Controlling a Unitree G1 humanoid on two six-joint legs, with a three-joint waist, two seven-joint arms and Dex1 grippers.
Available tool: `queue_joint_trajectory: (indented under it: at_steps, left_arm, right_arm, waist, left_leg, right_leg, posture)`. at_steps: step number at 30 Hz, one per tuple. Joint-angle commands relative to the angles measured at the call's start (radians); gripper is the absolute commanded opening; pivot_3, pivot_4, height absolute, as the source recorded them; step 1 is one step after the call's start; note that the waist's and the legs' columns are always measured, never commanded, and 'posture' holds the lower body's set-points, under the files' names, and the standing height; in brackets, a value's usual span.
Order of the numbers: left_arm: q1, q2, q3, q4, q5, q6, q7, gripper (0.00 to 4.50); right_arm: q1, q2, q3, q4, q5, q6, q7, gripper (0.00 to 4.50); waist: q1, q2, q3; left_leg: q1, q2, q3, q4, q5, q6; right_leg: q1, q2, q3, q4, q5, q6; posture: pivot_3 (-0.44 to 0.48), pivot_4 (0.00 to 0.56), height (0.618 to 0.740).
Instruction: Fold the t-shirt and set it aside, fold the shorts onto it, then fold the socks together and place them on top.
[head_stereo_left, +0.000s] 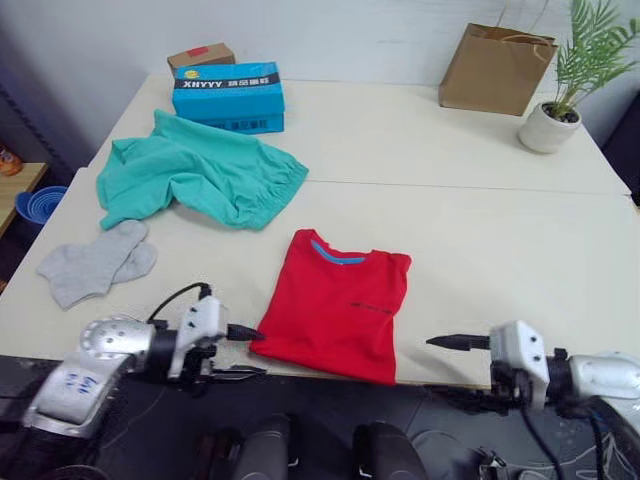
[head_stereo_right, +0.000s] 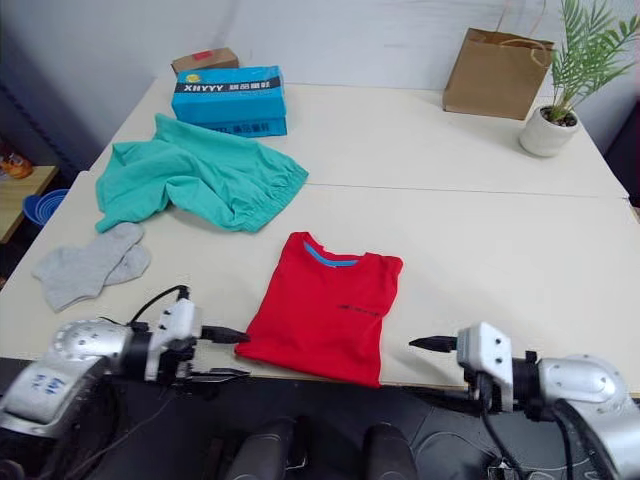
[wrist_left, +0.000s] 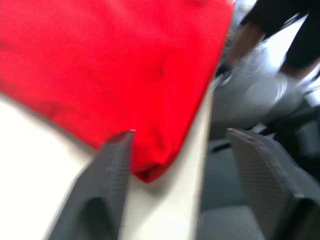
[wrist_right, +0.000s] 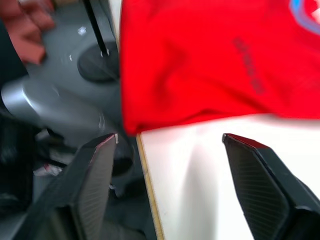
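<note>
T-shirt (head_stereo_left: 342, 305) lies on the counter (head_stereo_left: 480, 200) near the front edge, sleeves already tucked in to a narrow rectangle, collar facing away, fold at the edge; shorts (head_stereo_left: 195, 175) bunched further back-left, socks (head_stereo_left: 98, 262) left of the shirt, both untouched. Left claw (head_stereo_left: 243, 351) sits at the fold's left corner, fingers spread, nothing pinched; right claw (wrist_right: 170, 145) is just off the fold's right corner, also spread & empty. Step in hand looks like straightening or shifting the shirt, already folded up. To do it well: slide lower fingers under both layers at each corner, close both claws together, lift & carry level so the folded shirt stays square; watch the edge, cloth overhangs it slightly; then shift the bundle aside, clear of the shorts.
</note>
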Motion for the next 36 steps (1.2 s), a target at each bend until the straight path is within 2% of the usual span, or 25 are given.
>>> queue_joint_trajectory:
  at_steps: [1, 2, 4, 5, 6, 8, 10, 14, 17, 20, 24, 30, 32, 36]
  left_arm:
    - [-0.013, 0.040, 0.065, -0.034, -0.165, 0.158, -0.039, 3.38]
    - [-0.032, 0.042, 0.071, -0.032, -0.185, 0.182, -0.033, 3.38]
    - [-0.151, -0.027, 0.054, 0.024, -0.176, 0.167, 0.027, 3.38]
    - [-0.206, -0.068, 0.036, 0.056, -0.149, 0.143, 0.060, 2.98]
    - [-0.245, -0.095, 0.002, 0.081, -0.101, 0.104, 0.068, 2.79]
    - [-0.296, -0.150, -0.086, 0.149, 0.018, -0.030, 0.055, 2.09]
    - [-0.337, -0.220, -0.161, 0.230, 0.110, -0.162, 0.053, 1.42]
    - [-0.405, -0.353, -0.225, 0.400, 0.207, -0.324, 0.077, 0.13]
    - [-0.442, -0.402, -0.256, 0.529, 0.276, -0.424, 0.083, 0.05]
    - [-0.436, -0.421, -0.257, 0.586, 0.296, -0.454, 0.084, 0.05]
    - [-0.386, -0.421, -0.240, 0.584, 0.296, -0.455, 0.095, 0.05]
    - [-0.319, -0.418, -0.204, 0.516, 0.248, -0.384, 0.112, 0.05]
    - [-0.319, -0.424, -0.180, 0.474, 0.208, -0.337, 0.121, 0.05]
    - [-0.371, -0.437, -0.129, 0.389, 0.104, -0.198, 0.137, 0.05]
  right_arm:
    - [-0.113, 0.045, 0.031, -0.032, 0.065, 0.079, -0.040, 2.53]
    - [-0.143, 0.067, 0.050, -0.035, 0.065, 0.096, -0.058, 2.23]
    - [-0.221, 0.155, 0.151, -0.027, -0.009, 0.096, -0.120, 1.54]
    - [-0.255, 0.199, 0.203, -0.017, -0.059, 0.095, -0.159, 1.14]
    - [-0.280, 0.243, 0.248, -0.001, -0.109, 0.083, -0.189, 0.84]
    - [-0.318, 0.316, 0.332, 0.029, -0.190, 0.071, -0.233, 0.06]
    - [-0.338, 0.373, 0.399, 0.060, -0.256, 0.062, -0.268, 0.00]
    - [-0.336, 0.438, 0.463, 0.140, -0.359, 0.018, -0.318, 0.00]
    - [-0.323, 0.454, 0.442, 0.202, -0.382, -0.038, -0.323, 0.00]
    - [-0.333, 0.459, 0.364, 0.286, -0.361, -0.106, -0.325, 0.00]
    - [-0.389, 0.498, 0.224, 0.424, -0.289, -0.105, -0.372, 0.00]
    - [-0.514, 0.482, 0.157, 0.648, -0.382, -0.177, -0.447, 0.00]
    - [-0.539, 0.491, 0.136, 0.661, -0.361, -0.190, -0.435, 0.00]
    - [-0.556, 0.527, 0.146, 0.544, -0.271, -0.173, -0.352, 0.00]
  waist:
    - [0.002, 0.000, 0.000]
    - [0.003, 0.001, 0.000]
    - [0.011, 0.001, 0.000]
    - [0.018, 0.000, 0.000]
    - [0.024, 0.000, 0.000]
    - [0.025, 0.000, 0.000]
    - [0.027, 0.001, 0.000]
    - [0.029, 0.000, 0.000]
    - [0.029, 0.000, 0.000]
    - [0.022, -0.001, 0.000]
    - [0.008, -0.001, 0.000]
    - [-0.003, 0.000, 0.000]
    - [-0.004, 0.000, 0.000]
    - [-0.006, 0.000, 0.000]
  left_leg:
    - [0.001, 0.000, 0.000, 0.000, 0.000, 0.000]
    - [0.000, 0.000, 0.000, -0.001, 0.000, -0.001]
    - [0.000, 0.000, 0.000, -0.002, 0.001, -0.002]
    - [0.000, 0.000, -0.002, -0.003, 0.004, -0.007]
    - [0.000, 0.000, -0.002, -0.003, 0.004, -0.008]
    - [-0.002, -0.001, -0.001, -0.003, 0.005, -0.008]
    - [-0.001, -0.002, 0.003, -0.004, 0.007, -0.004]
    - [-0.002, -0.002, 0.006, -0.004, 0.008, -0.001]
    - [-0.002, -0.002, 0.006, -0.002, 0.008, -0.001]
    - [0.000, -0.001, 0.007, -0.002, 0.008, -0.001]
    - [0.000, 0.000, 0.006, -0.003, 0.009, -0.001]
    - [0.001, 0.000, 0.005, -0.003, 0.009, -0.002]
    - [0.001, 0.001, 0.005, -0.003, 0.009, -0.002]
    - [0.000, 0.001, 0.004, -0.003, 0.009, -0.001]
  right_leg:
    - [0.000, 0.000, 0.000, 0.000, -0.001, -0.001]
    - [0.000, 0.000, 0.000, 0.000, -0.001, -0.002]
    - [-0.001, 0.000, -0.001, 0.000, -0.001, -0.002]
    - [-0.002, 0.000, -0.002, 0.000, -0.001, -0.002]
    - [-0.002, 0.000, -0.003, 0.001, -0.001, -0.002]
    - [-0.003, 0.001, -0.002, 0.001, -0.001, -0.002]
    - [-0.003, 0.003, -0.001, 0.002, -0.001, -0.001]
    - [-0.004, 0.008, -0.001, 0.003, 0.000, 0.000]
    - [-0.004, 0.007, -0.001, 0.001, 0.000, 0.000]
    - [-0.004, 0.006, 0.000, 0.002, 0.000, 0.000]
    - [-0.004, 0.005, 0.001, 0.003, 0.000, 0.000]
    - [-0.004, 0.005, 0.002, 0.005, 0.000, 0.000]
    - [-0.003, 0.005, 0.002, 0.005, 0.000, 0.000]
    - [-0.004, 0.005, 0.001, 0.005, 0.000, 0.000]
  posture:
    - [0.000, 0.150, 0.740]
    - [0.000, 0.150, 0.740]
    - [0.000, 0.150, 0.740]
    - [0.000, 0.150, 0.740]
    - [0.000, 0.150, 0.740]
    - [0.000, 0.150, 0.740]
    - [0.000, 0.150, 0.740]
    - [0.000, 0.150, 0.740]
    - [0.000, 0.150, 0.740]
    - [0.000, 0.150, 0.740]
    - [0.000, 0.150, 0.740]
    - [0.000, 0.150, 0.740]
    - [0.000, 0.150, 0.740]
    - [0.000, 0.150, 0.740]
